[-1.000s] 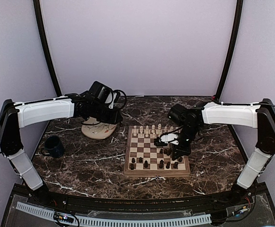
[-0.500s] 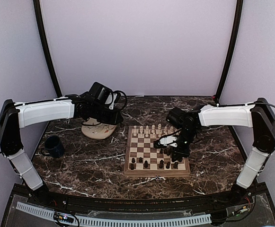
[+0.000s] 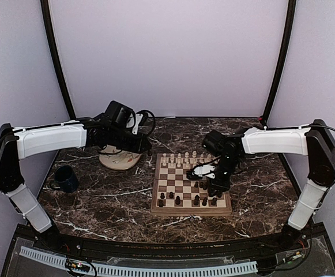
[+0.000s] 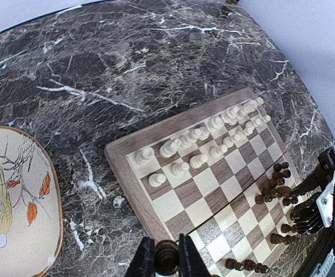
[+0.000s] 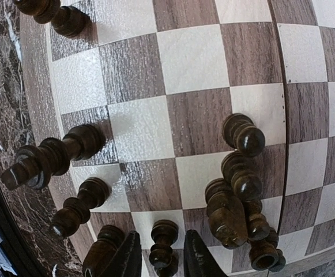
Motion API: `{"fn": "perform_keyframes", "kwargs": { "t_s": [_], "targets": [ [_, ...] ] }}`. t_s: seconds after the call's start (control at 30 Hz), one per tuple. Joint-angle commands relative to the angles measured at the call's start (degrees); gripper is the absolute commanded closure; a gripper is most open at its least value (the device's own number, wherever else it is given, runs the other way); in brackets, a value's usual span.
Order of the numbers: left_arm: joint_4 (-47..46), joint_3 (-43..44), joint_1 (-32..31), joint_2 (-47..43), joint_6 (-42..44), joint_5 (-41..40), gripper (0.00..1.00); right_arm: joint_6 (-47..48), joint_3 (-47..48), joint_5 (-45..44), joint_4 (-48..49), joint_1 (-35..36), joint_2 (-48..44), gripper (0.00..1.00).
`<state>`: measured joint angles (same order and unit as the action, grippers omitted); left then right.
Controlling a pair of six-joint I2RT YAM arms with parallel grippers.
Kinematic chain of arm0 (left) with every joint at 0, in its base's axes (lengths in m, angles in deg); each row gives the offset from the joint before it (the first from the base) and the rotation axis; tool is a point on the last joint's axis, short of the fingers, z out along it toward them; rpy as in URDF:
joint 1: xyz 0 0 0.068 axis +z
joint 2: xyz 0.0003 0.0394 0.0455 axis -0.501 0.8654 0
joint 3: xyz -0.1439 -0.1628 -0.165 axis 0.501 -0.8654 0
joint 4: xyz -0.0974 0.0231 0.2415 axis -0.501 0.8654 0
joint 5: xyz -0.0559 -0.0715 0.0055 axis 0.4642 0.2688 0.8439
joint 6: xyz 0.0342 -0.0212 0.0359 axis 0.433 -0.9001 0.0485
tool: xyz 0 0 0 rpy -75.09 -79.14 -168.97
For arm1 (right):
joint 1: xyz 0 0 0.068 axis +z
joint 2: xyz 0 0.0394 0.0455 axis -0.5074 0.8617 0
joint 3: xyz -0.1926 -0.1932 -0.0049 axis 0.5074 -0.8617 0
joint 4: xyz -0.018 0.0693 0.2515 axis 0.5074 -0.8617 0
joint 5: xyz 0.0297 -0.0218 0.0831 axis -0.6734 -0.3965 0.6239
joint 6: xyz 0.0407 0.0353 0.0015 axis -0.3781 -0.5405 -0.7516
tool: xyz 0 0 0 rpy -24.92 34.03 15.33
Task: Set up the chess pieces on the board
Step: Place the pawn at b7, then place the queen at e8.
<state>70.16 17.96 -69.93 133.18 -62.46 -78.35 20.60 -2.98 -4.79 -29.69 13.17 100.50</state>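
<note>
**A:** What does the top view give?

**B:** The board [image 3: 190, 212] lies on the marble bench [image 3: 115, 202]. Pale pieces [image 3: 181, 157] line its far rows and dark pieces [image 3: 179, 200] are scattered over its near rows. The left gripper [image 3: 134, 144] hangs off the board's far left corner, above a cream plate [image 3: 112, 163]. A dark mug [image 3: 66, 179] sits well to the left of the board. The right gripper [image 3: 213, 186] is down over the board's right side, among the dark pieces.

**A:** And the left wrist view?

**B:** That gripper is pinched narrow on a held dark piece [image 4: 166, 254], up in the air, with the board's wooden border showing just beyond it.

**A:** The right wrist view?

**B:** Its fingers [image 5: 130, 257] stand a little apart on either side of a standing dark piece [image 5: 163, 245], with a sliver of gap on each side. That piece rests upright on the board, close to the border. A tight cluster of dark figures [image 5: 236, 196] stands just beside it on the board.
</note>
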Motion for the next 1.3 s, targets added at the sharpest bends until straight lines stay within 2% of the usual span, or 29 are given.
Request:
{"fn": "perform_keyframes", "kwargs": {
  "t_s": [0.0,0.17,0.33,0.5,0.77,1.27],
  "targets": [
    [-5.95,-2.44,-1.49,-4.65,6.48,5.44,1.00,-1.05,2.67,0.39,-0.67,0.29,-2.00,0.71],
    [-11.22,-5.90,-5.23,-6.92,17.87,12.14,1.00,-1.86,4.17,2.11,-1.59,-1.30,-4.36,0.68],
    [-13.20,-9.98,-10.40,-9.36,27.63,13.25,1.00,-2.83,4.38,6.61,-1.56,-5.15,-7.66,0.66],
    [-15.66,-14.73,-12.80,-10.56,31.65,14.38,1.00,-4.27,1.32,12.34,2.00,-10.11,-14.25,0.65],
    [-14.63,-16.69,-16.03,-8.53,36.96,14.89,1.00,-6.95,-8.73,17.84,12.94,-16.42,-23.52,0.63],
    [-14.91,-15.30,-17.62,0.34,39.79,13.85,1.00,-7.09,-10.46,20.26,13.95,-18.21,-23.07,0.61]
  ]
}}
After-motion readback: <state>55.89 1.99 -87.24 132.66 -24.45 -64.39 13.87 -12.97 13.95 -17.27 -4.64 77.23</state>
